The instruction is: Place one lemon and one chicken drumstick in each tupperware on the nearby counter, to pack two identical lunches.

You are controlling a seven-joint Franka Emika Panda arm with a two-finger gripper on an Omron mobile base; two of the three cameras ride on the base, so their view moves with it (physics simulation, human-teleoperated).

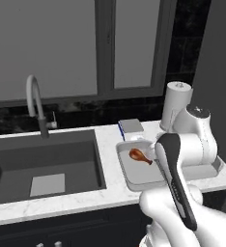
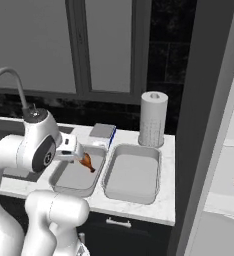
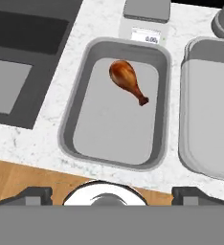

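Drumstick meat, glossy reddish-brown, lies inside the left-hand tupperware (image 3: 115, 103): the chicken drumstick (image 3: 128, 80) sits in the upper part of that tub in the hand view, its bulbous end toward the upper left of the frame and its thin bone end pointing to the lower right. It rests on the tub's floor, apart from the walls. In the left base view the same drumstick (image 1: 140, 155) shows just left of the arm's dark-striped link, and in the right base view (image 2: 86, 162) it lies close under the white hand.

A second tupperware (image 3: 209, 110) stands just beside the first on the right of the hand view, with nothing in it; in the right base view this tub (image 2: 132, 173) sits at centre frame.

The gripper (image 3: 112, 194) hangs above the near edge of the first tub with its jaws spread wide, one dark tip at the lower left and one at the lower right of the hand view, grasping nothing and touching nothing.

Both tubs rest on the white marble counter (image 3: 51, 100). A small digital scale (image 3: 147, 19) sits at the top of the hand view, the dark sink basin (image 1: 45, 164) lies to the left, and a paper towel roll (image 2: 153, 119) stands behind the tubs.
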